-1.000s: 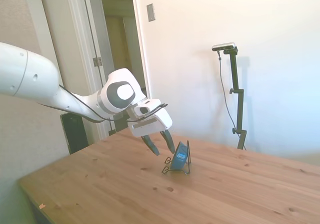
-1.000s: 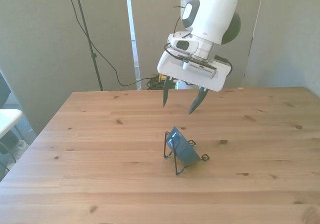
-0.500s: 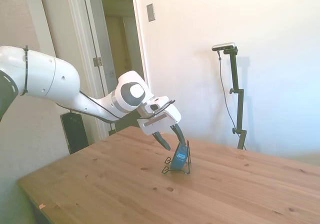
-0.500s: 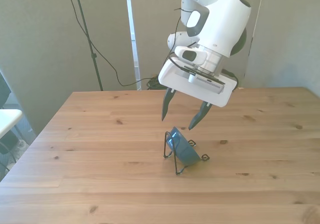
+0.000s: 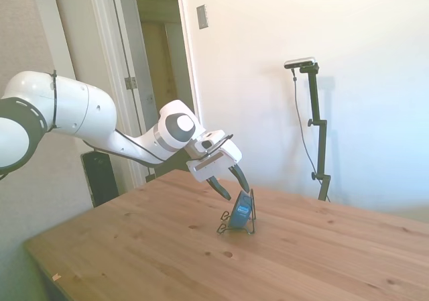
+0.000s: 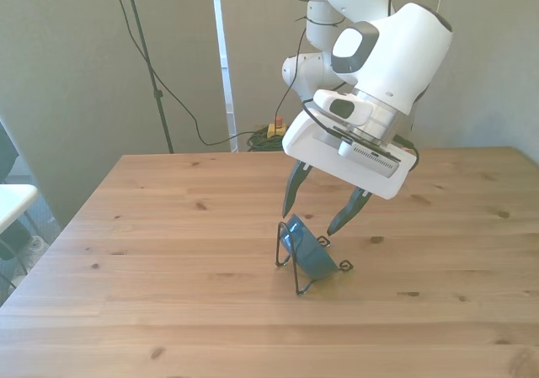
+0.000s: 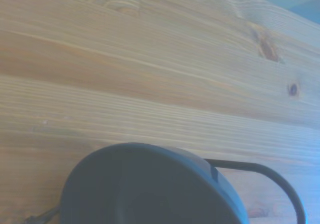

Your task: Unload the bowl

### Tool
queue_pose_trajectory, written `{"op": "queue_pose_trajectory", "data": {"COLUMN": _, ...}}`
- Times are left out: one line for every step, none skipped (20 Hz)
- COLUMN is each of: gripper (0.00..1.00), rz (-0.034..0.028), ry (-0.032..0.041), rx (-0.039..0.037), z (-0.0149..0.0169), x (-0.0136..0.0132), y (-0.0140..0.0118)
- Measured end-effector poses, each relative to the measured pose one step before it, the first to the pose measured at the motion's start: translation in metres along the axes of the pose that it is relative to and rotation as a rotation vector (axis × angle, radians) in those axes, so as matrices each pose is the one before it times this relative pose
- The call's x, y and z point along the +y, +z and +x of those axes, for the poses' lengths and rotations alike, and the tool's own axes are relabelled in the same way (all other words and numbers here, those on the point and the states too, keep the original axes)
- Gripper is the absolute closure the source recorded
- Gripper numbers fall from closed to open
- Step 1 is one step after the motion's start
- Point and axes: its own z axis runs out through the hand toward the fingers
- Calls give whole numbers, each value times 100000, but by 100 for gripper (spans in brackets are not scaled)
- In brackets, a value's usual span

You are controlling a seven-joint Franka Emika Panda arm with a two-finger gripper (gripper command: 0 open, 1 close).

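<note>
Bowl (image 6: pixel 307 249) on edge in wire rack (image 6: pixel 296 275), just below the wide-spread, empty end effector (image 6: pixel 317 218).

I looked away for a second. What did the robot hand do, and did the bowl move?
The gripper moved level, closer to the bowl, fingers open, one on each side above its rim. It has not grabbed anything. The bowl stayed propped on edge in the wire rack.
</note>
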Motion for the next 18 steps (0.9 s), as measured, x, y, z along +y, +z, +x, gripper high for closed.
{"op": "queue_pose_trajectory", "data": {"gripper": 0, "rz": -205, "ry": -113, "rx": -48, "z": -50, "x": -151, "y": 2}}
{"op": "queue_pose_trajectory", "data": {"gripper": 0, "rz": -220, "ry": -74, "rx": -7, "z": -15, "x": -108, "y": 19}}
{"op": "queue_pose_trajectory", "data": {"gripper": 0, "rz": -351, "ry": -47, "rx": 112, "z": 39, "x": -43, "y": 46}}
{"op": "queue_pose_trajectory", "data": {"gripper": 0, "rz": -561, "ry": -49, "rx": 273, "z": 52, "x": 2, "y": 67}}
{"op": "queue_pose_trajectory", "data": {"gripper": 0, "rz": -717, "ry": -89, "rx": 546, "z": 67, "x": 26, "y": 76}}
{"op": "queue_pose_trajectory", "data": {"gripper": 0, "rz": -571, "ry": -13, "rx": 497, "z": 71, "x": 25, "y": 85}}
{"op": "queue_pose_trajectory", "data": {"gripper": 0, "rz": -308, "ry": 29, "rx": 204, "z": 24, "x": -31, "y": 101}}
{"op": "queue_pose_trajectory", "data": {"gripper": 0, "rz": -278, "ry": -85, "rx": 124, "z": 4, "x": -74, "y": 118}}
{"op": "queue_pose_trajectory", "data": {"gripper": 0, "rz": -286, "ry": -70, "rx": 97, "z": -9, "x": -115, "y": 146}}
{"op": "queue_pose_trajectory", "data": {"gripper": 0, "rz": -278, "ry": -22, "rx": 171, "z": 7, "x": -163, "y": 141}}
{"op": "queue_pose_trajectory", "data": {"gripper": 0, "rz": -260, "ry": -44, "rx": 37, "z": 18, "x": -180, "y": 153}}
{"op": "queue_pose_trajectory", "data": {"gripper": 0, "rz": -304, "ry": -23, "rx": 11, "z": 59, "x": -131, "y": 100}}
{"op": "queue_pose_trajectory", "data": {"gripper": 0, "rz": -330, "ry": -10, "rx": -77, "z": 37, "x": -118, "y": 65}}
{"op": "queue_pose_trajectory", "data": {"gripper": 0, "rz": -347, "ry": 24, "rx": -24, "z": 51, "x": -111, "y": 8}}
{"op": "queue_pose_trajectory", "data": {"gripper": 0, "rz": -312, "ry": -11, "rx": 62, "z": 42, "x": -123, "y": -67}}
{"op": "queue_pose_trajectory", "data": {"gripper": 0, "rz": -293, "ry": 1, "rx": 80, "z": 18, "x": -89, "y": -99}}
{"op": "queue_pose_trajectory", "data": {"gripper": 0, "rz": -227, "ry": 24, "rx": 95, "z": -23, "x": -93, "y": -151}}
{"op": "queue_pose_trajectory", "data": {"gripper": 0, "rz": -96, "ry": 68, "rx": 161, "z": -37, "x": -100, "y": -170}}
